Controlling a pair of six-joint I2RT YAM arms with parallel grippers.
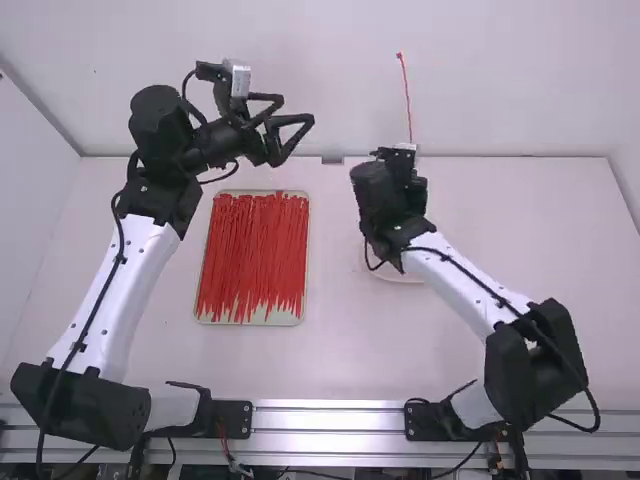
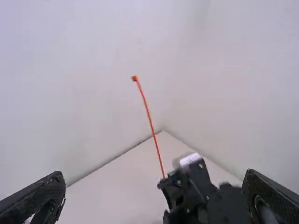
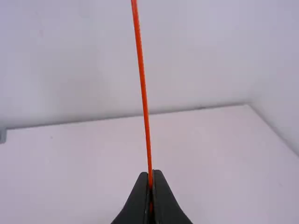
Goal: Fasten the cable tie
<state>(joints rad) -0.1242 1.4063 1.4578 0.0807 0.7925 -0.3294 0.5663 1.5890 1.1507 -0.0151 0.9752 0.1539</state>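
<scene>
White tabletop (image 1: 560, 260), far edge: right pincer (image 3: 150, 184) clamps one red cable tie (image 3: 141, 93) upright. Wide open and empty, left pincer (image 1: 296, 112) hangs above the middle of the far side. Left of centre, tray (image 1: 250, 321) holds heaped red ties (image 1: 255, 255).

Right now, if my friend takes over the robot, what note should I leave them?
Left hand: open and empty, raised above the table's far side, facing the right arm.
Right hand: shut on one red tie, holding it upright by its lower end.
Spare ties lie on the tray near the left arm.
Done: one tie is picked up.
Left: the tie is straight, not looped. It probably needs bending, its tail fed through the head, then pulling snug.
</scene>
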